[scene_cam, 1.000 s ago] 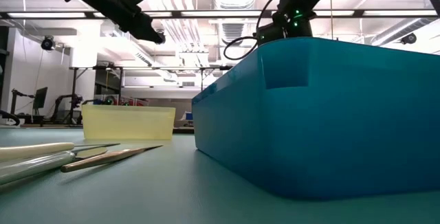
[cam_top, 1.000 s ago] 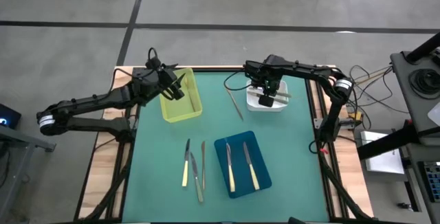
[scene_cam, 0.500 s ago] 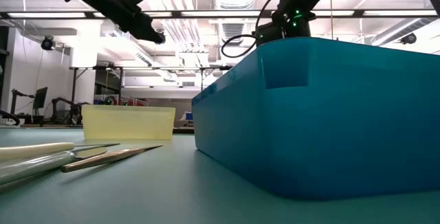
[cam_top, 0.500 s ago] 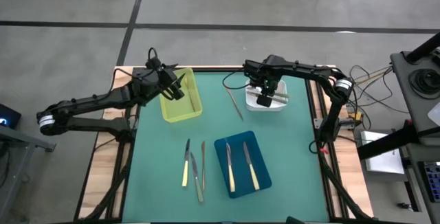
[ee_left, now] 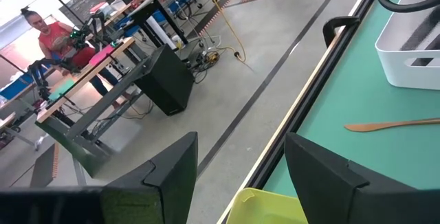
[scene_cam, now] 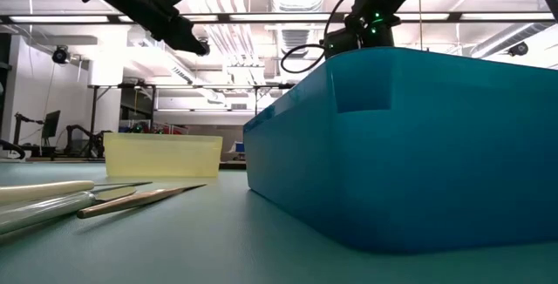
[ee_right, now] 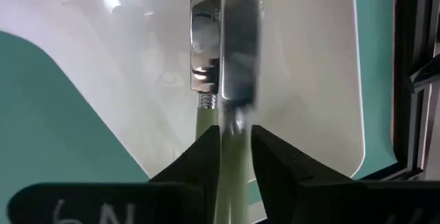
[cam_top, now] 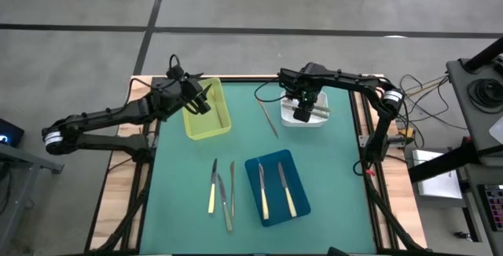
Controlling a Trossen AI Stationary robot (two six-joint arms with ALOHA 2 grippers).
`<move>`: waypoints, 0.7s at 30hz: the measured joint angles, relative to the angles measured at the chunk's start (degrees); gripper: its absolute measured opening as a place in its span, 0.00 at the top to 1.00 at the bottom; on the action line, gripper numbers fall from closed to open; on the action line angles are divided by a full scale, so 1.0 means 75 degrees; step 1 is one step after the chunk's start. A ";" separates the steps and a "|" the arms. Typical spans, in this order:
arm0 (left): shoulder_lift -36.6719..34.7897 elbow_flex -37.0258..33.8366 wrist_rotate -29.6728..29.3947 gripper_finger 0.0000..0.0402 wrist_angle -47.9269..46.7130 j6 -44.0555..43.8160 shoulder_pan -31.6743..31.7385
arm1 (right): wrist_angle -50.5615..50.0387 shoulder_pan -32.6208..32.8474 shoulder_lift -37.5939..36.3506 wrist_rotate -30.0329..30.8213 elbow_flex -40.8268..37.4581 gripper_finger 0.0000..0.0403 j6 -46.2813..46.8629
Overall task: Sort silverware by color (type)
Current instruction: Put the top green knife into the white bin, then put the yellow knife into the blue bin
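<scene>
Over the white tray [cam_top: 316,119] at about one o'clock on the green mat [cam_top: 181,177], right gripper [cam_top: 302,115] pointing down into it, fingers [ee_right: 199,157] a narrow gap apart with a silver-grey knife [ee_right: 223,59] lying in the slot between them; cannot tell whether pinched or already loose. At eleven o'clock, left gripper [cam_top: 201,103] poised above the yellow tray [cam_top: 222,122], fingers [ee_left: 172,176] spread wide, nothing between them. Near twelve, between the two trays, a thin gold-copper utensil [cam_top: 269,118] flat on the mat. At roughly six o'clock, blue tray [cam_top: 300,202] carrying two cream-handled knives [cam_top: 276,189] side by side. Just beside it toward seven o'clock, three loose pieces [cam_top: 222,189] on the mat: one cream-handled, one grey, one slim and coppery, lying nearly parallel.
</scene>
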 joint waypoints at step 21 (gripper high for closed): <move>-0.0003 0.0000 -0.0003 0.50 -0.0372 -0.0579 0.0006 | 0.0706 0.0383 -0.1078 -0.0075 0.0077 0.81 0.0796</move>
